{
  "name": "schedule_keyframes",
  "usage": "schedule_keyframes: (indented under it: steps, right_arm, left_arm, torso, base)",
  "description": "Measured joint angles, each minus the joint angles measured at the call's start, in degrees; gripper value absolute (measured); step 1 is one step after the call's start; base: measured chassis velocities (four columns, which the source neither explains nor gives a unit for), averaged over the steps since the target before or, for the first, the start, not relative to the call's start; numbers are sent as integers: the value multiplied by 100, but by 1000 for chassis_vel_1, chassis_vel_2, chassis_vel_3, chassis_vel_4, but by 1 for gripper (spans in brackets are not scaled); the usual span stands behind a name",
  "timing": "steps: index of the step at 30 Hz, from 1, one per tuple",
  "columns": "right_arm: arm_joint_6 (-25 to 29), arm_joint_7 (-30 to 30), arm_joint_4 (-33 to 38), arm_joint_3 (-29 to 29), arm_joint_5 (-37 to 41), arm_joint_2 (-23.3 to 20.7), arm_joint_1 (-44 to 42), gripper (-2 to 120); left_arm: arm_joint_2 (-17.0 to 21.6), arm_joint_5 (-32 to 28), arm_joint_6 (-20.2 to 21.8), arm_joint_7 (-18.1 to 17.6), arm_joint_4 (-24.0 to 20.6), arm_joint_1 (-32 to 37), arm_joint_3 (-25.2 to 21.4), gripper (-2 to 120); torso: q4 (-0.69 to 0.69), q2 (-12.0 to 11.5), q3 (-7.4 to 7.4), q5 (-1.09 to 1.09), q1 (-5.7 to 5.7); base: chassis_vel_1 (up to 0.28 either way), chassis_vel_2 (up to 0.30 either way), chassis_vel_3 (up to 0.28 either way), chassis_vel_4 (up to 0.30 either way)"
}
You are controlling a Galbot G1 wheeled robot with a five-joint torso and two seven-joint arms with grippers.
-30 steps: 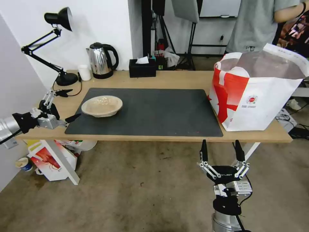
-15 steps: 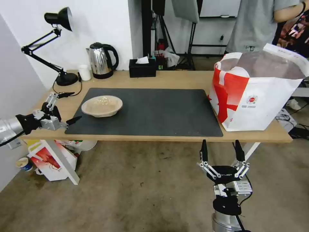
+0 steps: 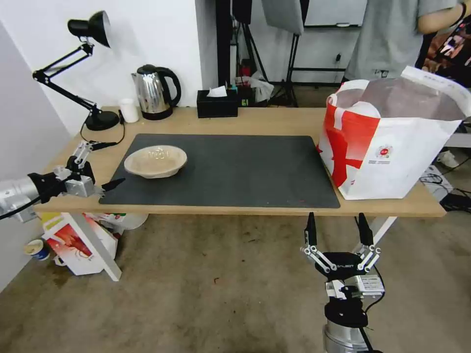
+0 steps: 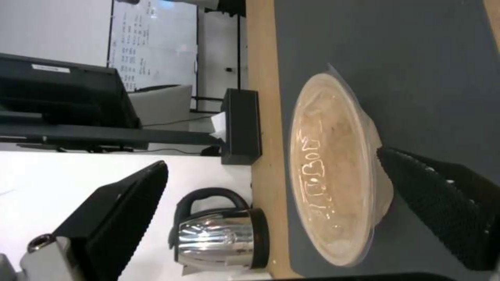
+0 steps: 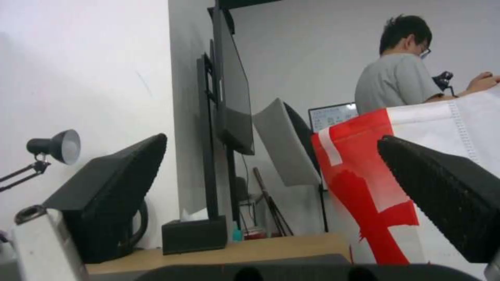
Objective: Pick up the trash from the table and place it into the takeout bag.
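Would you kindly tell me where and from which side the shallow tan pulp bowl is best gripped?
Probably at the shallow tan pulp bowl's thin flared rim nearest the open left gripper, approaching level from the robot's left; its low, wide body is likely too broad to span.

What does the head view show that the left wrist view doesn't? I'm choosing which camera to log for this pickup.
Head view alone: the takeout bag at the table's right end, the lamp, and the right gripper, open below the table edge. Left wrist view alone: a monitor behind the table. Both: the pulp bowl on the mat, the kettle, the tissue box and the open left gripper beside the bowl.
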Motion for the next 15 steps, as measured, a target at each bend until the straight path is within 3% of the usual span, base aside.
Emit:
schedule_keyframes:
  steps: [7, 15]
  right_arm:
    - [0, 0, 0, 0, 0, 0, 0, 100]
    - [0, 0, 0, 0, 0, 0, 0, 100]
  left_arm:
    - [31, 74, 36, 52, 318, -372, 354, 100]
    - [17, 98, 36, 171, 395, -440, 420, 100]
  torso:
    - [0, 0, 0, 0, 0]
    - [1, 0, 0, 0, 0]
  base:
    - [0, 0, 0, 0]
    - [0, 0, 0, 0]
